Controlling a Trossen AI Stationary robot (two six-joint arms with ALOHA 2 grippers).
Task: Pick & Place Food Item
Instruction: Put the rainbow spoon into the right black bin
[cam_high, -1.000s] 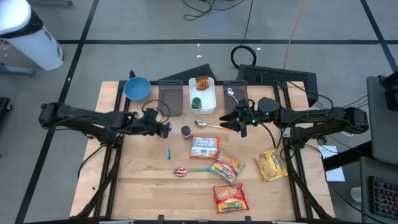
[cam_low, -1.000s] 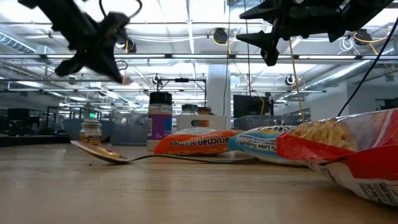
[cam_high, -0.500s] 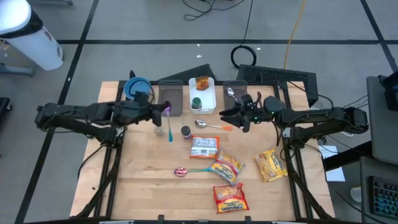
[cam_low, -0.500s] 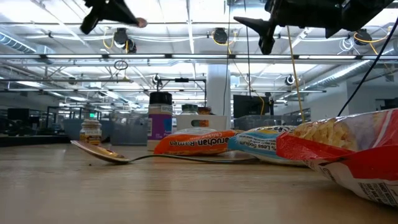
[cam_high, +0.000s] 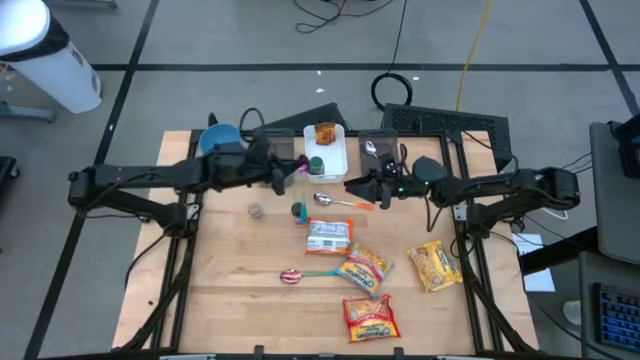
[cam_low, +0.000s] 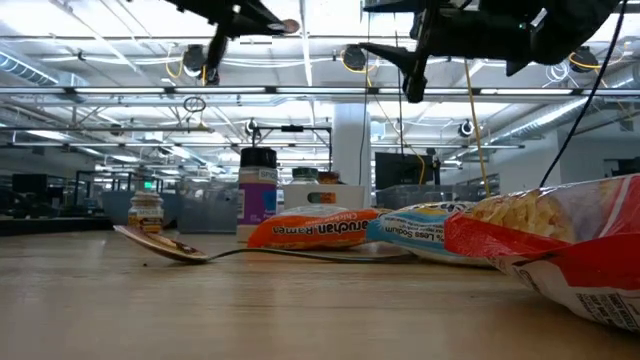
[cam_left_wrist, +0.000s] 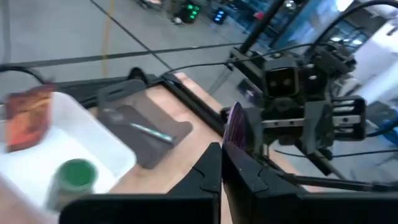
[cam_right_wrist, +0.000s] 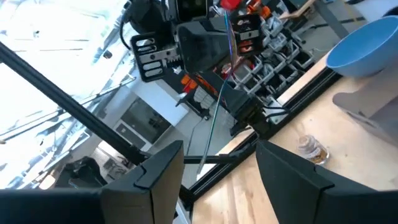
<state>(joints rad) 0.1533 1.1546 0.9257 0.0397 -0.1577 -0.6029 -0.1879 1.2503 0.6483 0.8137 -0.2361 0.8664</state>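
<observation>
My left gripper (cam_high: 297, 170) is up over the table's far middle, beside the white bin (cam_high: 336, 150), shut on a spoon with a purple bowl (cam_high: 304, 170) and a thin teal handle (cam_right_wrist: 215, 112). The bin holds an orange packet (cam_high: 325, 132) and a green-lidded jar (cam_high: 316, 163). My right gripper (cam_high: 352, 185) hangs open in the air to the bin's right, facing the left arm, with nothing between its fingers (cam_right_wrist: 163, 168). Food packets lie flat on the table nearer the front: a ramen packet (cam_high: 328, 235), two yellow bags (cam_high: 362, 268) (cam_high: 434, 265) and a red bag (cam_high: 368, 317). My left gripper (cam_left_wrist: 221, 165) pinches the spoon at its purple bowl end (cam_left_wrist: 235, 124) between its two fingers. The fingers come nearly level from the table's left. The teal handle hangs down below the fingers, clear of the table.
A blue bowl (cam_high: 218, 140) and a grey tray (cam_high: 272, 152) sit at the far left, and a second grey tray (cam_high: 378, 148) holds a spoon. On the wood lie a small jar (cam_high: 256, 210), a dark jar (cam_high: 298, 212), an orange-handled metal spoon (cam_high: 335, 201) and a pink-and-green spoon (cam_high: 300, 274).
My left gripper has risen and gone toward the far edge and the right, up to the white bin, still shut on the spoon. It has tipped up from slanting down to nearly level, and the teal handle has swung along under it. My right gripper has rolled and edged left.
</observation>
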